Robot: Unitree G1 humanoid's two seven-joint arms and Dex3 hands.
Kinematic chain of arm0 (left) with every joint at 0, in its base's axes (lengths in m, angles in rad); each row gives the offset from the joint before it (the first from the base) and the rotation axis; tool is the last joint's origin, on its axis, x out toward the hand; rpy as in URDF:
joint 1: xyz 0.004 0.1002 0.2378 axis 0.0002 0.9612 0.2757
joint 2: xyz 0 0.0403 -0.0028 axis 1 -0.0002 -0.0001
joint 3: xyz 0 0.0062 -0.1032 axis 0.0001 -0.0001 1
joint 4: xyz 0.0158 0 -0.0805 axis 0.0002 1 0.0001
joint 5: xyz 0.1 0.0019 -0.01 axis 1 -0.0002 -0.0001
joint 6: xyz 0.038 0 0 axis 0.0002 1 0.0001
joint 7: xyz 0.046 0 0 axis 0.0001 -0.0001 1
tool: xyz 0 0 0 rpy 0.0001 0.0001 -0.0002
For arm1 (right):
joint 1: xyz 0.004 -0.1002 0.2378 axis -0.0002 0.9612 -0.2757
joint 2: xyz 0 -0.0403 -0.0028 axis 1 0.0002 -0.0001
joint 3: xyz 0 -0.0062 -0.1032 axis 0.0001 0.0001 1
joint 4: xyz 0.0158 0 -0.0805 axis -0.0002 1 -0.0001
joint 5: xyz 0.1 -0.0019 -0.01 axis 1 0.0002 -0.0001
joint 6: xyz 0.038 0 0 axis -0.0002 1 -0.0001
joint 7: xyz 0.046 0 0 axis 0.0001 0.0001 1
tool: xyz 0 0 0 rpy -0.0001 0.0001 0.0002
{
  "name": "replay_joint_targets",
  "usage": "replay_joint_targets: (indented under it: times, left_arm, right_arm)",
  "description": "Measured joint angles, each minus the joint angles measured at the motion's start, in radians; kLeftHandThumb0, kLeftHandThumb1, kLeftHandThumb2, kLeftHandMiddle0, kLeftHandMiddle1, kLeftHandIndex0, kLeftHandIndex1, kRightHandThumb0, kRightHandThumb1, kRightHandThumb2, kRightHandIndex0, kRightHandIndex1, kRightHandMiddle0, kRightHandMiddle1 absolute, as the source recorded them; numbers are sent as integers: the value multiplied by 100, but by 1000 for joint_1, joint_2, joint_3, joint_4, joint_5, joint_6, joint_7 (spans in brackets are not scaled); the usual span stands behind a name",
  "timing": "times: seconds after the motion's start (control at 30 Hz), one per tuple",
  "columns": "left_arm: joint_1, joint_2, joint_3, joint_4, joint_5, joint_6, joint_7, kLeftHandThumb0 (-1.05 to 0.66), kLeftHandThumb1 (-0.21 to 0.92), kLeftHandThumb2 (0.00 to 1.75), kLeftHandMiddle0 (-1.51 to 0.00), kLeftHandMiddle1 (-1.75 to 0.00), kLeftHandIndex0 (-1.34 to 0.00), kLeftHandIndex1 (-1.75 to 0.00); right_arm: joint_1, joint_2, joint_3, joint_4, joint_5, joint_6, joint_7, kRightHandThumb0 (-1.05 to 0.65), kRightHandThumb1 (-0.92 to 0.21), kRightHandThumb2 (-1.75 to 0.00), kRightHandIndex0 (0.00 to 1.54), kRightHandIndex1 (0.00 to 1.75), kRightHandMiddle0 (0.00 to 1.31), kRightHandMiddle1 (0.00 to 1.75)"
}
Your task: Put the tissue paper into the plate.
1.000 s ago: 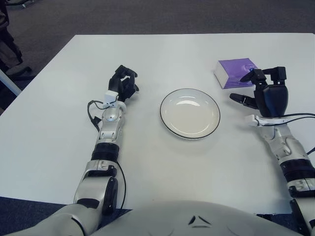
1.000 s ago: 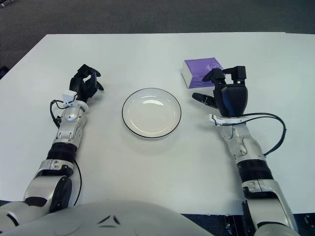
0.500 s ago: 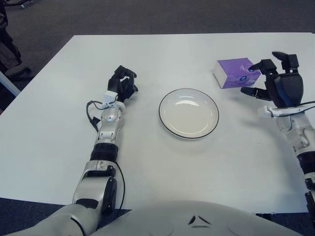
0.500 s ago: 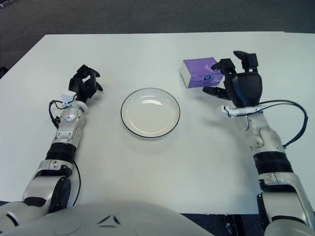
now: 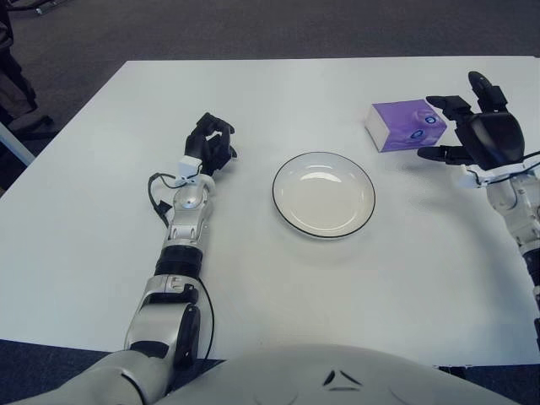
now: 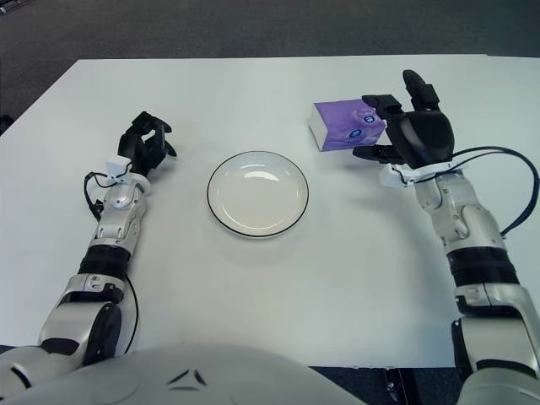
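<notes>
Purple tissue paper pack (image 6: pixel 344 124) sitting flat on the white counter (image 6: pixel 278 287), far right side, up and to the right of the plate (image 6: pixel 258 193) and well apart from it. Right hand (image 6: pixel 413 135) just beside the pack on its right, fingers spread wide and gripping nothing, one fingertip up over the pack's far right corner. Left hand (image 5: pixel 210 145) off to the plate's left, fingers curled in, empty. White plate with a dark rim, nothing in it.

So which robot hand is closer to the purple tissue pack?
The right hand. It shows just right of the purple rectangular tissue pack, fingers spread, not gripping it. The left hand is far off, left of the round white plate.
</notes>
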Motion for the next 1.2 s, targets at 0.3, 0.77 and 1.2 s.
replay_joint_targets:
  times: [0.3, 0.77, 1.2]
  left_arm:
    - [0, 0, 0, 0, -1, 0, 0, -35, 92, 55, -83, -175, -61, -175]
    - [0, 1, -1, -1, -2, 0, 0, -35, 92, 55, -83, -175, -61, -175]
    - [1, 1, -1, -5, -2, 0, 0, -35, 92, 55, -83, -175, -61, -175]
  right_arm:
    - [-111, -27, 58, 126, 2, -71, 65, -90, -92, -42, 19, 0, 21, 6]
    - [-256, -3, 102, 260, 152, -95, 391, -96, -92, -49, 10, 0, 16, 2]
    - [-387, 44, 168, 456, 140, -139, 360, -98, -92, -52, 9, 0, 15, 1]
